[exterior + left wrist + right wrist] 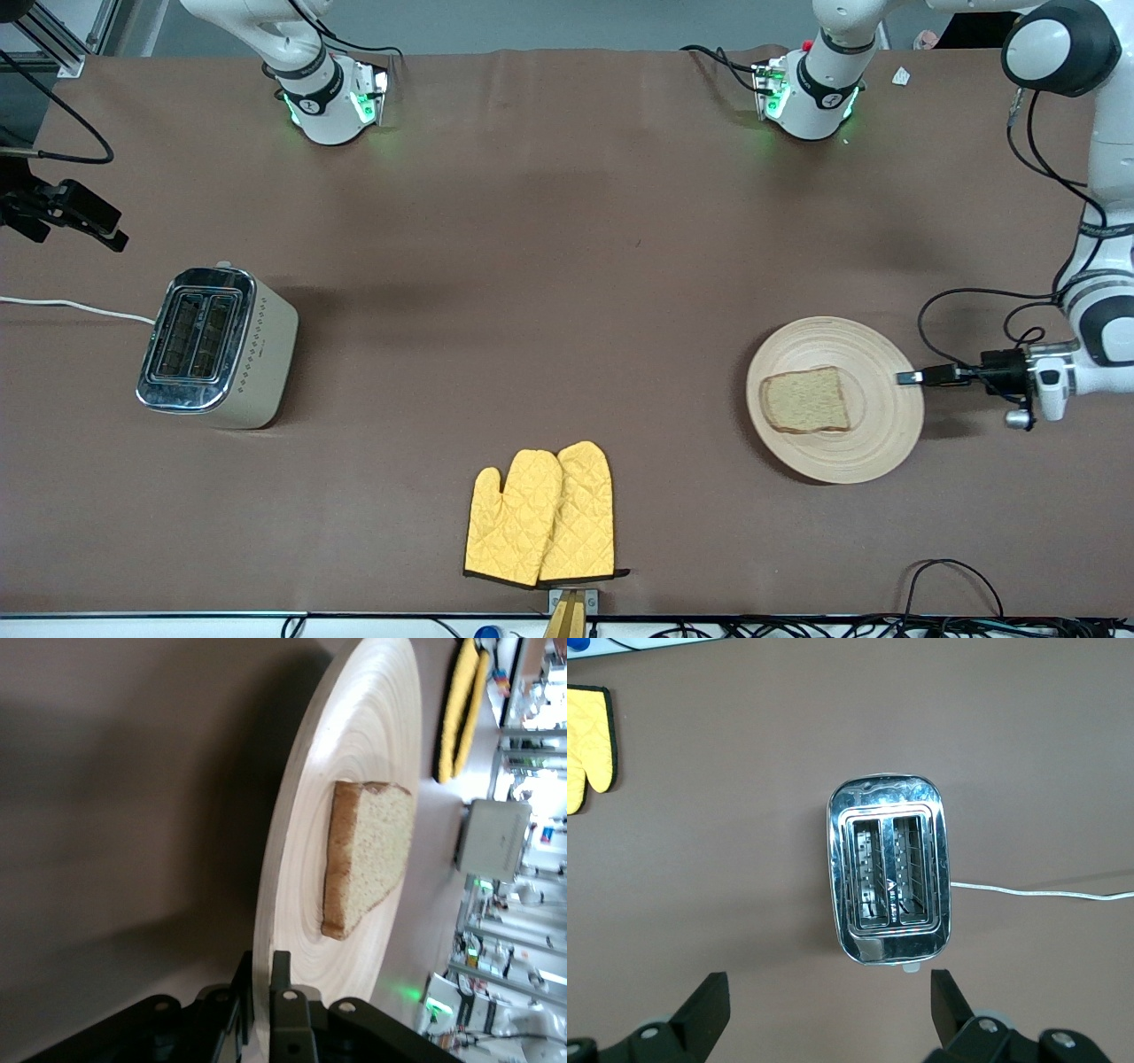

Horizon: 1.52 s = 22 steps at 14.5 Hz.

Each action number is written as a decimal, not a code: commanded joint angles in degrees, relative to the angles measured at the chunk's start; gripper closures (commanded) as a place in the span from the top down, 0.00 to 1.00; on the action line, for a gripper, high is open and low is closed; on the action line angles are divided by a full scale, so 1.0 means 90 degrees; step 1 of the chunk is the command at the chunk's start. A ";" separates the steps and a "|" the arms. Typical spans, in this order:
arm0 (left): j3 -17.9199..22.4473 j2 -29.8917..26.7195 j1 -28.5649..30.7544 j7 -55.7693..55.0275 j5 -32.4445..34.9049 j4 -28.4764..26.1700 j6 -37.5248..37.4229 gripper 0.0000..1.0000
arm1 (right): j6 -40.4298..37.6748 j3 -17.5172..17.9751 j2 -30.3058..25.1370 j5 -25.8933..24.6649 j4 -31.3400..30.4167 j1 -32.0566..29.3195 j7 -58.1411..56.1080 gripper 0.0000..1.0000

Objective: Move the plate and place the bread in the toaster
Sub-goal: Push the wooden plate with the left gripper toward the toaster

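Observation:
The light-wood plate (850,346) lies toward the left arm's end of the table, with the slice of brown bread (806,400) flat on it. My left gripper (908,377) is shut on the plate's rim, one finger above and one below; the left wrist view shows the gripper (263,970), the plate (354,744) and the bread (368,855). The cream toaster (217,347) stands toward the right arm's end, its slots empty. My right gripper (89,220) hangs open above the table beside the toaster; in the right wrist view the gripper (828,1001) is open and empty, with the toaster (890,868) below it.
A pair of yellow oven mitts (542,514) lies near the table's front edge, midway between toaster and plate; they also show in the left wrist view (461,709) and the right wrist view (586,744). The toaster's white cord (71,307) runs off the table's end.

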 commanded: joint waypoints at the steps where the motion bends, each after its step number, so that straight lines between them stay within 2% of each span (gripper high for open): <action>1: -0.0493 -0.0032 -0.0334 -0.0176 -0.0041 0.0030 -0.0161 0.01 | 0.0073 -0.0006 -0.0043 -0.0004 -0.0071 0.0042 0.0116 1.00; 4: -0.1235 -0.0052 -0.0539 -0.1063 -0.0129 0.0040 -0.0093 0.00 | 0.0082 -0.0006 -0.0043 -0.0004 -0.0071 0.0042 0.0116 1.00; 7: -0.1637 -0.0062 -0.1036 -0.1388 -0.0197 0.0001 0.0433 0.00 | 0.0073 -0.0006 -0.0043 -0.0004 -0.0071 0.0042 0.0116 1.00; 10: -0.1686 -0.0052 -0.1797 -0.1378 -0.0664 -0.0320 0.1155 0.00 | 0.0112 -0.0006 -0.0043 -0.0004 -0.0071 0.0042 0.0116 1.00; 13: -0.1696 -0.0042 -0.2822 -0.1369 -0.1318 -0.0467 0.2257 0.00 | 0.0131 -0.0006 -0.0043 -0.0004 -0.0071 0.0042 0.0116 1.00; 19: -0.1667 0.0113 -0.4785 -0.1320 -0.2920 -0.0341 0.3997 0.00 | 0.0131 -0.0006 -0.0043 -0.0004 -0.0071 0.0062 0.0116 1.00; 22: -0.1667 0.0630 -0.5314 -0.1310 -0.3078 0.0058 0.4525 0.00 | 0.0131 -0.0006 -0.0043 -0.0004 -0.0071 0.0062 0.0116 1.00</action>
